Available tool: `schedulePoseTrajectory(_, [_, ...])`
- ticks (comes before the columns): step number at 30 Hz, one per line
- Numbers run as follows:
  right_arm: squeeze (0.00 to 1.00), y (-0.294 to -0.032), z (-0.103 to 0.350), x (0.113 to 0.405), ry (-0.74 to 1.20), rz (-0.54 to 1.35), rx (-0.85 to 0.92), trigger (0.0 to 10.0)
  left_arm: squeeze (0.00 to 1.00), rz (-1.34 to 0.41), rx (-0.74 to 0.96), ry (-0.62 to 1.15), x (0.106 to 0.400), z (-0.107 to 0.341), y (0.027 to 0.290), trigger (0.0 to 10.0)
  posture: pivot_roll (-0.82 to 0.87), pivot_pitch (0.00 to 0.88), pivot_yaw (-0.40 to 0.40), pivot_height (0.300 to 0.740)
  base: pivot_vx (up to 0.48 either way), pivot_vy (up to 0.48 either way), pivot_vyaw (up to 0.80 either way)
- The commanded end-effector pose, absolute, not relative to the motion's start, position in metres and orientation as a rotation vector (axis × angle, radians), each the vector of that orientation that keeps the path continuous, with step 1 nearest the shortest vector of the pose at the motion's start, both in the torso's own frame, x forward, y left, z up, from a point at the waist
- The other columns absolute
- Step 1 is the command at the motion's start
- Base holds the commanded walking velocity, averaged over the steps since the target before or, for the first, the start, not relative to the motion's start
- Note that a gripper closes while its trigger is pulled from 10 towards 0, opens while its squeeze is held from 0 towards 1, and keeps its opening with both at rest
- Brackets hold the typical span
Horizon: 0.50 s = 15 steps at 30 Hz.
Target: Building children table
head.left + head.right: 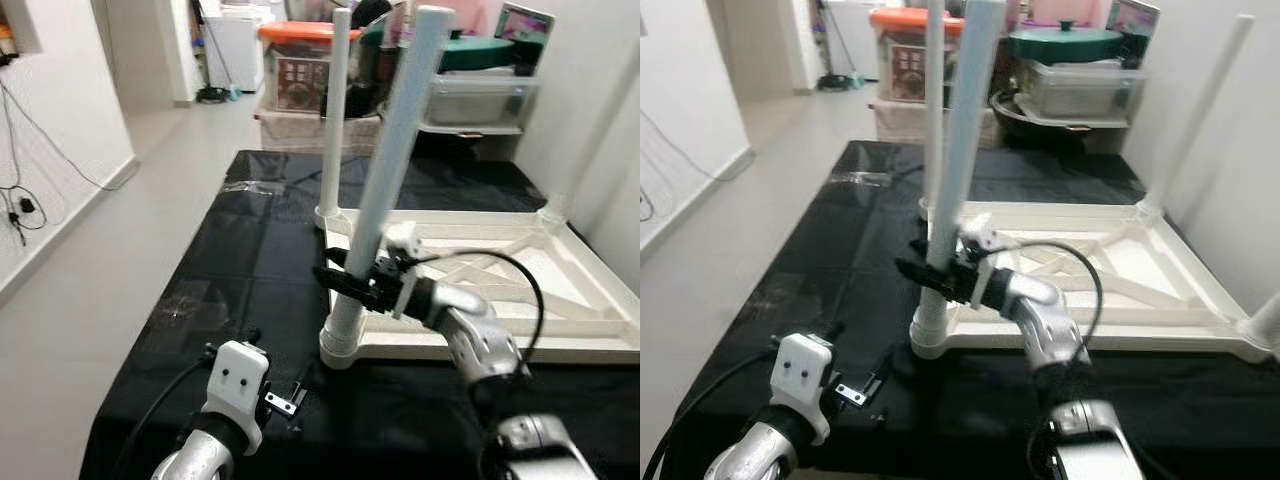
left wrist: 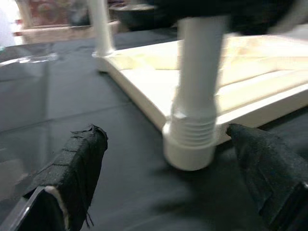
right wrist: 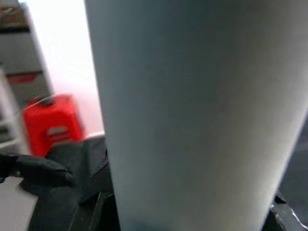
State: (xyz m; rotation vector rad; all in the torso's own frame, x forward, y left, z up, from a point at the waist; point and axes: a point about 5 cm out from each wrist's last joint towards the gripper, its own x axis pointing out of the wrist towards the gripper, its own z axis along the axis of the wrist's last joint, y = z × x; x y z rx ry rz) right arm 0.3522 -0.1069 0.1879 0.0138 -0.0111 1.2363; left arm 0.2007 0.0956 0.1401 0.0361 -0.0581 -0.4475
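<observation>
Fingers of the left end effector (image 2: 173, 159) spread apart low over the black-covered desk (image 1: 250, 290), near the threaded base of the pale round plastic table leg (image 1: 385, 185). The right end effector (image 1: 345, 280) is clamped on that upright leg, at the near left corner of the overturned white tabletop (image 1: 560, 290); a second white leg (image 1: 333, 110) stands farther back.

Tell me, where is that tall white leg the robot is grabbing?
The near table leg stands tilted in the near-left corner socket of the upside-down white tabletop on the black cloth, with the right gripper clamped round its lower part.
</observation>
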Motion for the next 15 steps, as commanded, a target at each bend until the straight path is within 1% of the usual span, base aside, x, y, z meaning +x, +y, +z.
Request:
schedulePoseTrajectory(1, [0.00, -0.094, 0.172, 0.349, 0.077, 1.318, 0.064, 0.0, 0.00, -0.443, 0.042, -0.049, 0.198, 0.141, 0.094, 10.0, 0.19, 0.062, -0.078, 0.740, 0.000, 0.000, 0.00])
schedulePoseTrajectory(5, [0.00, -0.091, 0.174, 0.351, 0.088, 1.346, 0.077, 0.0, 0.00, -0.443, 0.039, -0.050, 0.197, 0.142, 0.093, 10.0, 0.19, 0.071, -0.085, 0.740, 0.000, 0.000, 0.00])
schedulePoseTrajectory(7, [0.00, -0.084, 0.177, 0.352, 0.101, 1.406, 0.095, 0.0, 0.00, -0.445, 0.032, -0.051, 0.194, 0.144, 0.092, 10.0, 0.20, 0.085, -0.091, 0.740, 0.000, 0.000, 0.00])
schedulePoseTrajectory(9, [0.00, -0.084, 0.177, 0.352, 0.101, 1.406, 0.095, 0.0, 0.00, -0.445, 0.032, -0.051, 0.194, 0.144, 0.092, 10.0, 0.20, 0.085, -0.091, 0.740, 0.000, 0.000, 0.00])
schedulePoseTrajectory(11, [0.00, -0.075, 0.178, 0.352, 0.113, 1.459, 0.092, 0.0, 0.00, -0.454, 0.022, -0.050, 0.190, 0.147, 0.091, 10.0, 0.21, 0.102, -0.094, 0.740, 0.000, 0.000, 0.00])
schedulePoseTrajectory(14, [0.00, -0.071, 0.178, 0.351, 0.111, 1.497, 0.084, 0.0, 0.00, -0.460, 0.017, -0.049, 0.188, 0.148, 0.090, 10.0, 0.22, 0.115, -0.099, 0.740, 0.000, 0.000, 0.00])
schedulePoseTrajectory(15, [0.00, -0.067, 0.179, 0.350, 0.106, 1.538, 0.078, 0.0, 0.00, -0.472, 0.008, -0.046, 0.185, 0.150, 0.089, 10.0, 0.22, 0.123, -0.100, 0.740, 0.000, 0.000, 0.00])
